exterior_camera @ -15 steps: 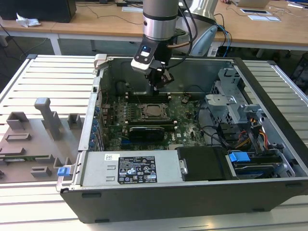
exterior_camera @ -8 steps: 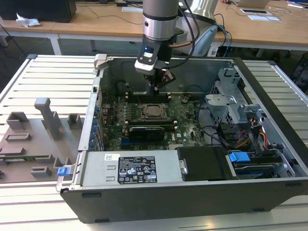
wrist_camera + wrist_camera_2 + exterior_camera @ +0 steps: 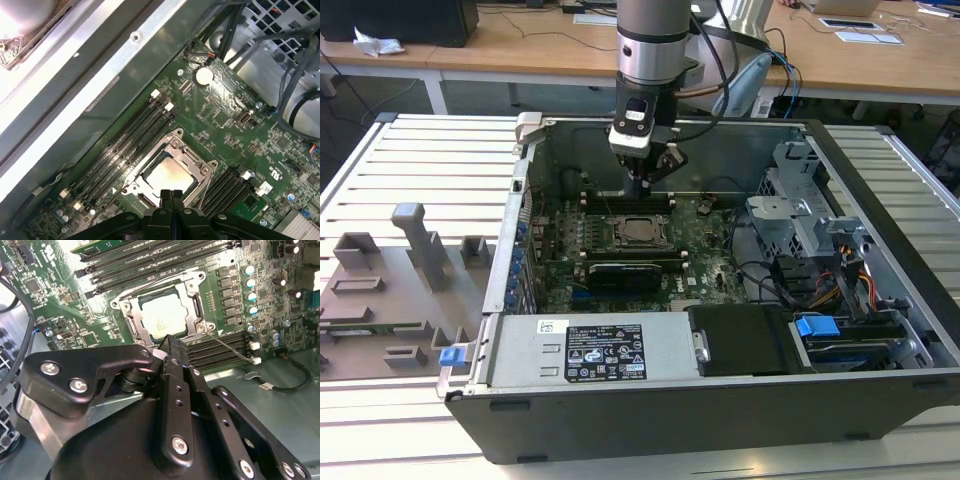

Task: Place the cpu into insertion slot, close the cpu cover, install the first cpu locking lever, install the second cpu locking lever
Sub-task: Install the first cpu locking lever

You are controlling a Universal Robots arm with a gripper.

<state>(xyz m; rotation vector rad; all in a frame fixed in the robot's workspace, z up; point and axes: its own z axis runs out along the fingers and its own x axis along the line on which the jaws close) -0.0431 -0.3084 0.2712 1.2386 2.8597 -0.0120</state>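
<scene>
Beneath the gripper (image 3: pixel 171 193), cpu (image 3: pixel 169 175) flat, seemingly seated.

The gripper (image 3: pixel 171 341) is pointing its pressed-together tip at the nearest edge of the cpu cover (image 3: pixel 192 294), which is lying flat around the cpu (image 3: pixel 161 315). A thin locking lever (image 3: pixel 231 345) is slanting away beside the tip, crossing dark memory slots (image 3: pixel 215 353).
</scene>
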